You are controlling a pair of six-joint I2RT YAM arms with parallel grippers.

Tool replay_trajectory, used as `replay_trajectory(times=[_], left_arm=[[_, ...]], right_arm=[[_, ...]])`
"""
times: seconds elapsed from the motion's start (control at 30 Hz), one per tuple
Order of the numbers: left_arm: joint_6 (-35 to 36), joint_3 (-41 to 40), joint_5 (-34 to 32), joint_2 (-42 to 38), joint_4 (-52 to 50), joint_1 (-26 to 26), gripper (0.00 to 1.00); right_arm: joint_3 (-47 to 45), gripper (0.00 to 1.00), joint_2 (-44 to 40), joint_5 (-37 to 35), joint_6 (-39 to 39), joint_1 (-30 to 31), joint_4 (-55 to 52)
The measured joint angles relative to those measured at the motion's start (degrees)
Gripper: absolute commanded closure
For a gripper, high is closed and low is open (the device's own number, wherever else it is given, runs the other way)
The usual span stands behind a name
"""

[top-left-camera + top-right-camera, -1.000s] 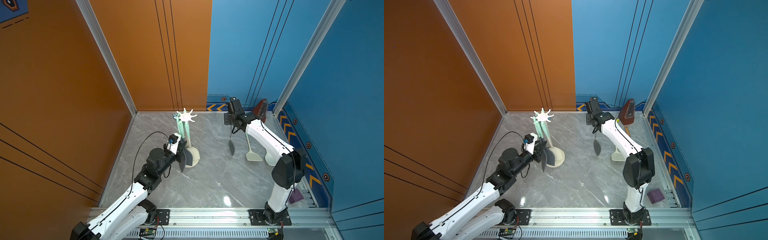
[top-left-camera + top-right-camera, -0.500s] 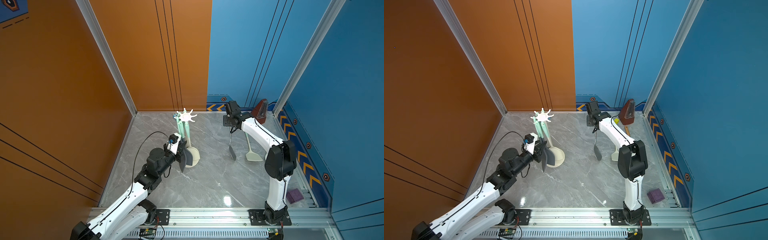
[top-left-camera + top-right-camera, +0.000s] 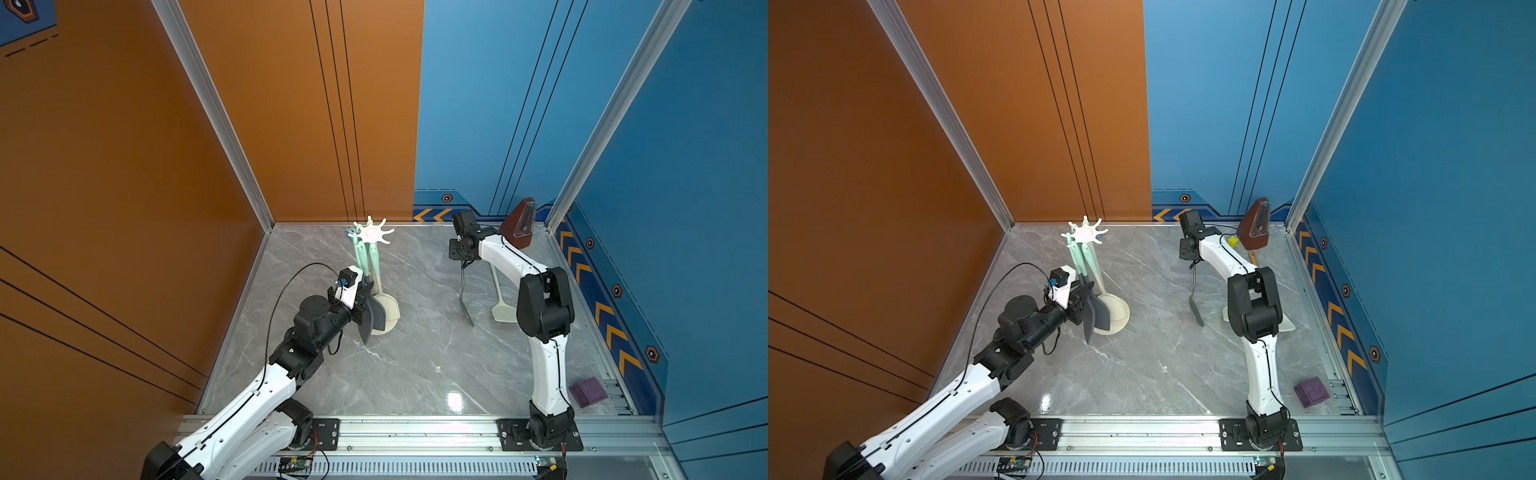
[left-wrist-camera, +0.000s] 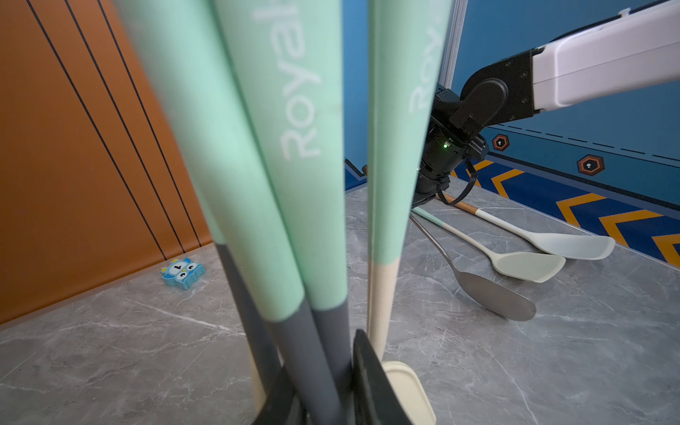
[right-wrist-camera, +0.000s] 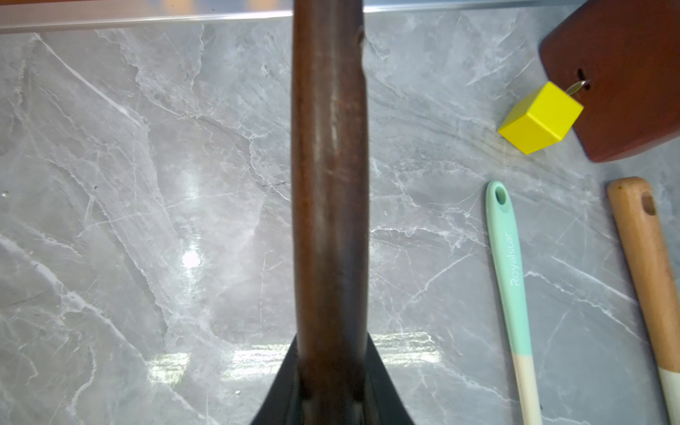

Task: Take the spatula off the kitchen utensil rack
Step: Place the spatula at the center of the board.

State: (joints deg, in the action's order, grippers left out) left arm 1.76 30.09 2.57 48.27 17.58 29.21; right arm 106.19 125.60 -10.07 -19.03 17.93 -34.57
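Well apart from the kitchen utensil rack [image 3: 372, 233]: spatula [image 3: 463, 291] dangling blade-down, brown handle clamped in the right pincer [image 3: 462, 262], tip low by the surface [image 3: 415, 353] beside cream spatulas [image 4: 526, 263], probably for setting down. Left pincer [image 3: 362, 291] closed on grey-necked utensils [image 4: 305, 349] hanging there, likely steadying the stand.

On my left wrist camera, the mint handles [image 4: 294, 147] are blurring and running off the frame, and my left tool [image 4: 323, 401] is getting cropped. The brown handle [image 5: 331, 184] is smearing. Near the surface's [image 3: 415, 365] right edge, the right arm [image 3: 540, 307] is partly covering a cream spatula [image 3: 503, 311].
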Motion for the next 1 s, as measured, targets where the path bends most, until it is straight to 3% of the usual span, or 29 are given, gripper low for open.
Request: replay_trajectory(times=[1.0], left_arm=[[0.2,0.0,0.0,0.2,0.3,-0.3,0.77]], right_arm=[[7.0,1.0,8.6,2.4,0.6,-3.5,-4.6]])
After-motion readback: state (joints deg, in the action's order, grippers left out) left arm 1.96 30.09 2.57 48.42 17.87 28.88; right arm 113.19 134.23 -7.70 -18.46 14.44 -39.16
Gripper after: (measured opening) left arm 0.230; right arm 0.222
